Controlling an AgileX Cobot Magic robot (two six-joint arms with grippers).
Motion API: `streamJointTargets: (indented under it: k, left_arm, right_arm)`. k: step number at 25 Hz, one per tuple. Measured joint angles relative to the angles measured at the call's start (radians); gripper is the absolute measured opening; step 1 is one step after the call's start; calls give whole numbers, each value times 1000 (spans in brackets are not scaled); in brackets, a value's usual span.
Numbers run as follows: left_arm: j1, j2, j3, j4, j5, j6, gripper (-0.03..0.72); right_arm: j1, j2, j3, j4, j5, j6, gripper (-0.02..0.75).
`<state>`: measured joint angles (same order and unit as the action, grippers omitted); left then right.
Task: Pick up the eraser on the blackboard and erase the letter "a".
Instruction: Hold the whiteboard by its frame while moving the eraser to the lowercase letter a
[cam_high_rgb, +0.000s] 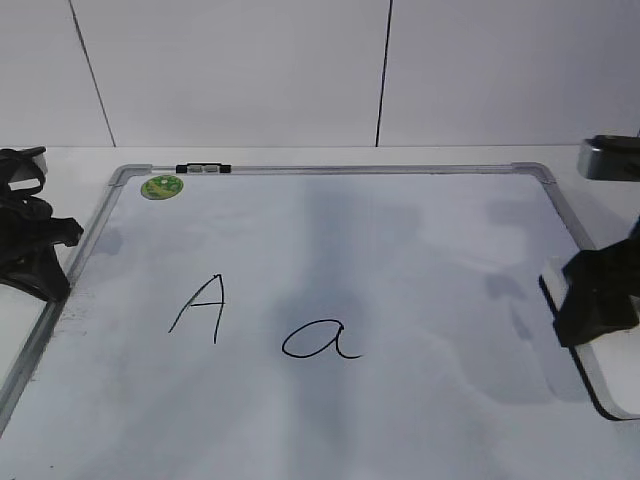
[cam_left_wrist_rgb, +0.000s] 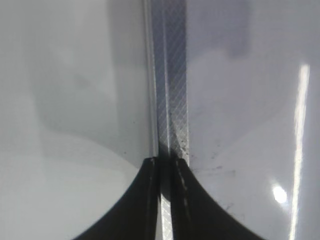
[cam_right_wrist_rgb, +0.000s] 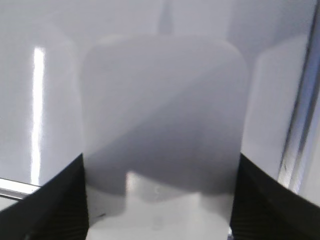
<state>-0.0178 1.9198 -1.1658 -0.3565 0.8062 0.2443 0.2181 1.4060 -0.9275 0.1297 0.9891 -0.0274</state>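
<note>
exterior view, item list. blackboard (cam_high_rgb: 420, 260) — white writing surface in a silver-grey frame with rounded corners, lying flat on the pale desk (cam_high_rgb: 70, 158). green round sticker (cam_high_rgb: 162, 186) near the far left corner of the board; black clip (cam_high_rgb: 203, 169) on the far frame rail just beside it. capital "A" (cam_high_rgb: 200, 308), angular, in thin black marker, left of centre. letter "a" (cam_high_rgb: 320, 340), rounded with a tail, just right of the capital and slightly nearer the camera, whole and unsmudged. eraser (cam_high_rgb: 600, 375) — white block with a thin dark underside, held up above the board at its right edge, well apart from both letters. right tool (cam_high_rgb: 597, 297) — black, sitting over the far end of the eraser. left tool (cam_high_rgb: 35, 262) — black, at the board's left frame rail, well apart from the eraser.

right wrist view: eraser (cam_right_wrist_rgb: 162, 135) fills the middle, its white rounded top between the two black fingers (cam_right_wrist_rgb: 55, 205), which stand against its left and right sides; the tool is clamped on it.

left wrist view: left tool (cam_left_wrist_rgb: 165, 200) with its two fingers drawn together, only a thin slit between them, holding nothing, over the frame rail (cam_left_wrist_rgb: 170, 90).
</note>
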Motion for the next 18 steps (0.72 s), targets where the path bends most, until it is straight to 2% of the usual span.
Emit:
streamJointTargets:
  k: [5,18]
  left_arm:
    - [0,0,0,0,1,0,22]
    - [0,0,-2,0,3,0,22]
  right_arm:
    - [100,147,-102,-26,0,27,563]
    - [300,460,-390,-58,23,27,563]
